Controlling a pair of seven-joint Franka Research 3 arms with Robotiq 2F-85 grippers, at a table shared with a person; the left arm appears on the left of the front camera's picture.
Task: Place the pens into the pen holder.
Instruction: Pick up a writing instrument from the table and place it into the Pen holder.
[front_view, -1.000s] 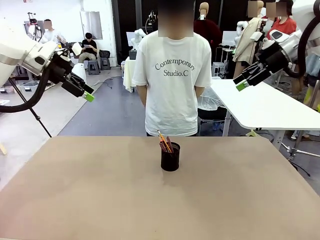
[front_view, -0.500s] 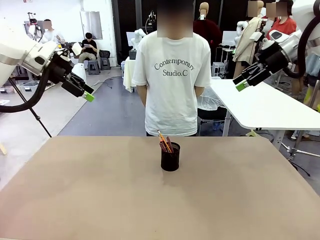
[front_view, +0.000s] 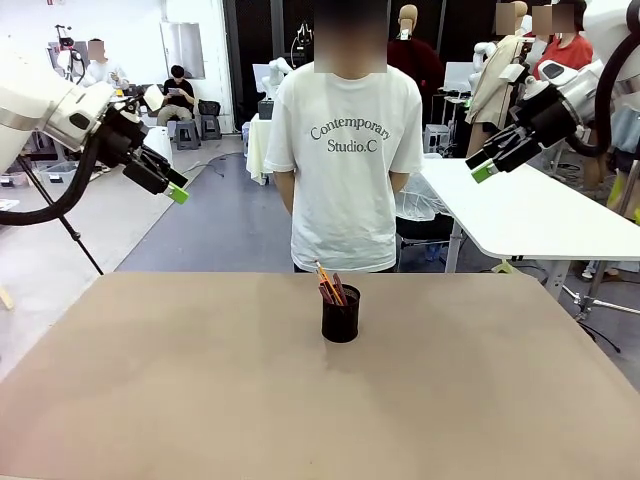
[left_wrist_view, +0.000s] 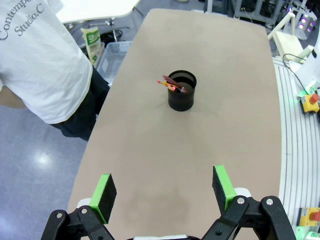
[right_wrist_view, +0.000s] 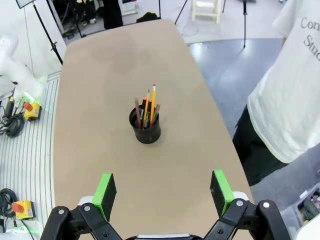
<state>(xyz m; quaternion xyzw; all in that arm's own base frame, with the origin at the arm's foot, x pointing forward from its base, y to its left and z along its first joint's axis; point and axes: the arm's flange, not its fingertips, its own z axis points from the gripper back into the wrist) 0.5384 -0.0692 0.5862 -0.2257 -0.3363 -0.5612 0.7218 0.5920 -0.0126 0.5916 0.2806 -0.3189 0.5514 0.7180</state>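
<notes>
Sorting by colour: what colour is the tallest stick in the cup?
Yellow-orange, the pencil; right wrist view shows it best.

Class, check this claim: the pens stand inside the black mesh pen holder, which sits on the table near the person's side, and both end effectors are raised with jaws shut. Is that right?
One detail is wrong: the jaws are open, as each wrist view shows. The pens do stand in the pen holder on the table, with the left end effector and right end effector raised.

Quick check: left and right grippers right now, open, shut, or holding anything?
Left gripper: open, empty, raised above the table.
Right gripper: open, empty, raised above the table.
</notes>
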